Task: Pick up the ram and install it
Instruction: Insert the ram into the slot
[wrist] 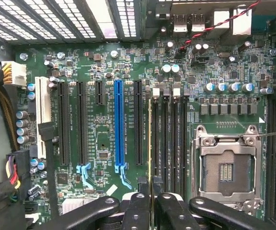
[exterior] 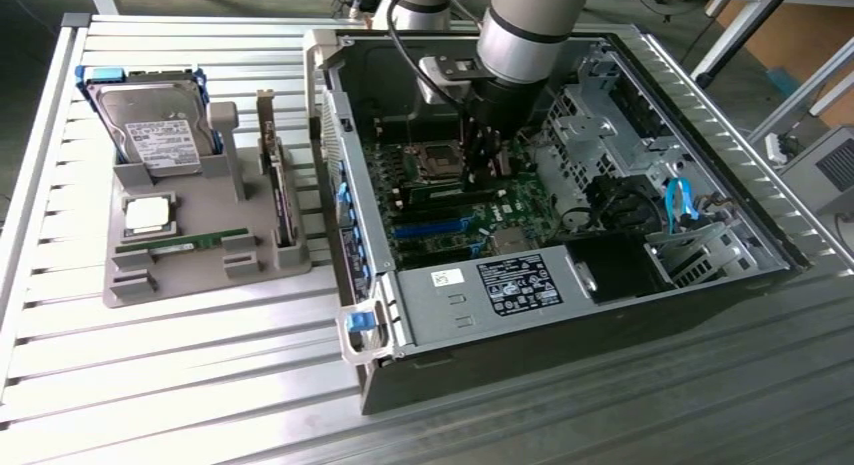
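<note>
The ram (wrist: 150,139) is showing edge-on in the wrist view as a thin, straight sliver with a pale yellowish edge. It is standing upright over the green motherboard (wrist: 104,72) and lying parallel to the bank of long black memory slots (wrist: 169,139), at the bank's outer side next to a black expansion slot (wrist: 138,124). I cannot tell whether it is touching a slot. The gripper (wrist: 150,184) is pinching it, its two matt black fingers (wrist: 138,206) standing nearly together with just the board's thickness between them.

Farther along the motherboard a glossy blue slot (wrist: 118,124) is lying parallel to the stick. On the other side of the memory bank, the square CPU socket (wrist: 226,167) is sitting in its bright metal frame.

In the exterior view the arm (exterior: 527,35), a smooth grey cylinder, is reaching down into the open black computer case (exterior: 561,370). Toward the exterior view's left, close beside the case, a moulded grey tray (exterior: 200,280) is resting on the ribbed aluminium table (exterior: 174,385). The tray is carrying a second green stick (exterior: 198,243) lying flat, a metal hard drive (exterior: 158,130) and an upright expansion card (exterior: 276,175)
</note>
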Motion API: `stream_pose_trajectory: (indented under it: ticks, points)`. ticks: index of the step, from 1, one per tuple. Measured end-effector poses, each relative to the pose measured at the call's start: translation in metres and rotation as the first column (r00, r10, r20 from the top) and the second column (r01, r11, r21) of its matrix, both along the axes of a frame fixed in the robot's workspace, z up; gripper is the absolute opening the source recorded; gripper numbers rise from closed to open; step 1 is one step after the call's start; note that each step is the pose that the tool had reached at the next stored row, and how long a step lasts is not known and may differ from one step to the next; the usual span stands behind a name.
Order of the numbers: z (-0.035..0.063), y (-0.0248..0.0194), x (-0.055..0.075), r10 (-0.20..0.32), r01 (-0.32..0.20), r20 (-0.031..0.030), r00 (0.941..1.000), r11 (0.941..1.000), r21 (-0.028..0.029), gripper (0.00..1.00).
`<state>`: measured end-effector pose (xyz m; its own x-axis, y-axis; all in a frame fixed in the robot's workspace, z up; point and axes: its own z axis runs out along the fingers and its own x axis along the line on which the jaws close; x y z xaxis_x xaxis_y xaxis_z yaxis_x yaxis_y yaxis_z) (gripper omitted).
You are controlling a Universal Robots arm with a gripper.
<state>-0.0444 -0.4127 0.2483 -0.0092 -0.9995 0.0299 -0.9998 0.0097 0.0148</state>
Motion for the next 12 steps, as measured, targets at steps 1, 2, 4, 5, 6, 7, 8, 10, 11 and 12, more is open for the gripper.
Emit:
stream_pose_trajectory:
  ticks: [1,2,4,5,6,7,8,10,11,12]
  points:
    - [-0.0005,0.0011,-0.0001,0.0,0.0,0.0,1.0,1.0,0.0001,0.13]
    - [-0.0011,0.0011,-0.0003,0.0,0.0,0.0,1.0,1.0,0.0001,0.13]
    - [-0.0031,0.0012,-0.0005,0.0,0.0,0.0,1.0,1.0,0.0,0.13]
    - [-0.0039,0.0012,-0.0005,0.0,0.0,0.0,1.0,1.0,0.0001,0.13]
    - [-0.0047,0.0015,-0.0005,0.0,0.0,0.0,1.0,1.0,0.0,0.13]
    - [-0.0058,0.0026,-0.0006,0.0,0.0,0.0,1.0,1.0,0.0001,0.13]
    - [-0.0063,0.0035,-0.0007,0.0,0.0,0.0001,1.0,1.0,0.0001,0.13]
    - [-0.007,0.0042,-0.0011,0.0,0.0,-0.0001,1.0,1.0,-0.0002,0.13]
    - [-0.0074,0.0043,-0.0016,0.0,0.0,0.0,1.0,1.0,0.0,0.13]
    - [-0.0079,0.0043,-0.002,0.0,0.0,0.0,1.0,1.0,0.0,0.13]
